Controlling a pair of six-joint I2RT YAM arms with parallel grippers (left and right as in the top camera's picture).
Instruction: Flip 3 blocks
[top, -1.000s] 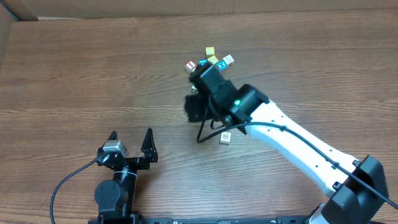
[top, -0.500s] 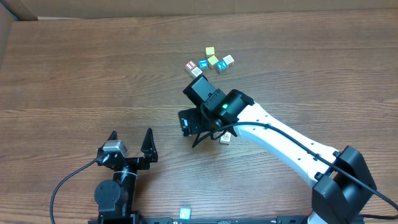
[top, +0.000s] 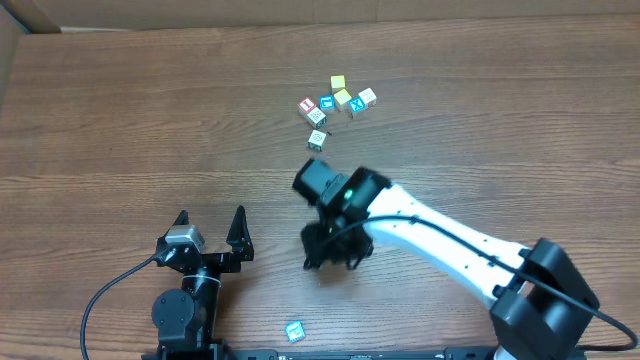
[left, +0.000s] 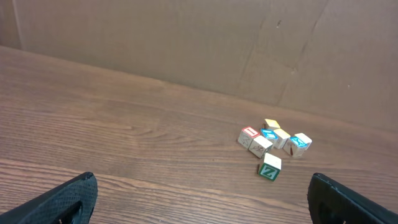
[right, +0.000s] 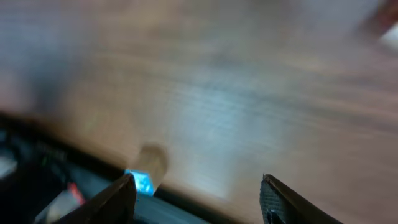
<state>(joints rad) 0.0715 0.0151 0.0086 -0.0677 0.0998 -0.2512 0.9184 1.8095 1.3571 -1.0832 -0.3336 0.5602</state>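
Observation:
Several small cubes cluster at the far middle of the table. Among them are a cream block with a red mark (top: 307, 105) (left: 249, 133), a cream block (top: 317, 116) (left: 260, 145) and a block with a green Z side (top: 317, 140) (left: 270, 167). Another block with a blue face (top: 295, 331) (right: 144, 177) lies alone near the front edge. My right gripper (top: 328, 252) (right: 199, 202) hovers open and empty over mid-table, its wrist view blurred. My left gripper (top: 210, 225) (left: 205, 208) rests wide open at the front left, holding nothing.
Two yellow-topped cubes (top: 338, 82) (top: 343, 98) and a blue cube with a white X (top: 357, 104) lie in the same cluster. The right arm (top: 440, 245) stretches across the table's right half. A cardboard wall (left: 186, 43) stands behind the table.
The right arm has swung from the cluster toward the front. A blue-faced block has turned up near the front edge. The lone mid-table cube is now hidden under the arm.

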